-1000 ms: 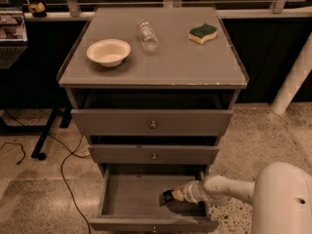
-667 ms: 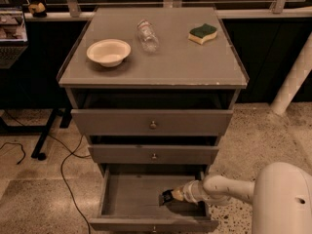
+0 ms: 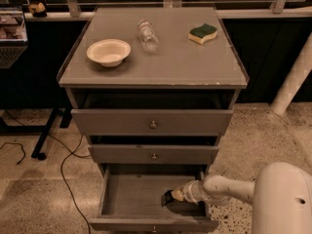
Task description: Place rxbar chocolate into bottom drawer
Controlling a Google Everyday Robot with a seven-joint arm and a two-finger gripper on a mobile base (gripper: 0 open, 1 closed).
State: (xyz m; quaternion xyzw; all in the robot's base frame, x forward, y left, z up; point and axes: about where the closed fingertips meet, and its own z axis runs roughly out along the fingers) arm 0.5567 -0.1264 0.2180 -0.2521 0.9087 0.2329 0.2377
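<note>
The bottom drawer (image 3: pixel 130 195) is pulled open and shows a plain grey floor. My gripper (image 3: pixel 167 197) reaches into it from the right and sits low over the floor at the right of the middle. A small dark shape lies at the gripper's tip and under the arm. I cannot tell whether it is the rxbar chocolate or only shadow. No black bar shows anywhere else.
The two upper drawers (image 3: pixel 153 124) are pulled out slightly. On the cabinet top stand a white bowl (image 3: pixel 108 51), a clear bottle on its side (image 3: pixel 147 35) and a green-and-yellow sponge (image 3: pixel 203 33). My white base (image 3: pixel 282 199) is at the lower right. A cable (image 3: pixel 66 167) lies on the floor at the left.
</note>
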